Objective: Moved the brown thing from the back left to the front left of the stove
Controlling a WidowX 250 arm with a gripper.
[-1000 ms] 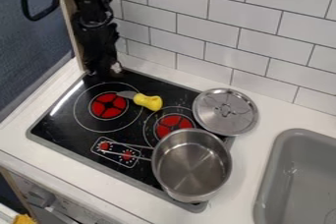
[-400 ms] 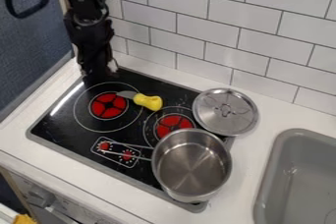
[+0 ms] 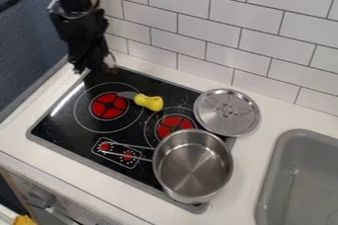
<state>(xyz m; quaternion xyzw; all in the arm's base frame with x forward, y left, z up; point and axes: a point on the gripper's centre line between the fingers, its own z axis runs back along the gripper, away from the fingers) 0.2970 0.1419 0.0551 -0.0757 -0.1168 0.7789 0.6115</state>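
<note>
The gripper point(image 3: 94, 67) is in the upper left of the frame, hanging down from the black arm point(image 3: 74, 17), above the back left corner of the stove point(image 3: 56, 130). It looks dark against dark, so I cannot tell whether it is spread or pressed together, nor whether it is pinching something. At its lower right side there is a small brownish patch point(image 3: 109, 62), but I cannot tell if this is the brown thing of the task, and so I cannot say surely where that thing is.

Below and to the right of the gripper, a knife with a yellow handle point(image 3: 149, 102) lies on the stove. Its blade points to the left, toward the left red burner point(image 3: 109, 106). The right red burner point(image 3: 174, 126) is near the centre of the frame, and just below it is a metal pot point(image 3: 192, 165), whose handle goes left over the control panel point(image 3: 112, 153). A round metal lid point(image 3: 226, 112) lies right of centre, partly over the edge of the stove.

More outward, a grey sink point(image 3: 300, 179) is in the lower right, set in the white counter point(image 3: 247, 162). White tiles point(image 3: 211, 26) cover the wall behind, and a yellow-orange thing point(image 3: 25, 220) shows at the bottom left corner.
</note>
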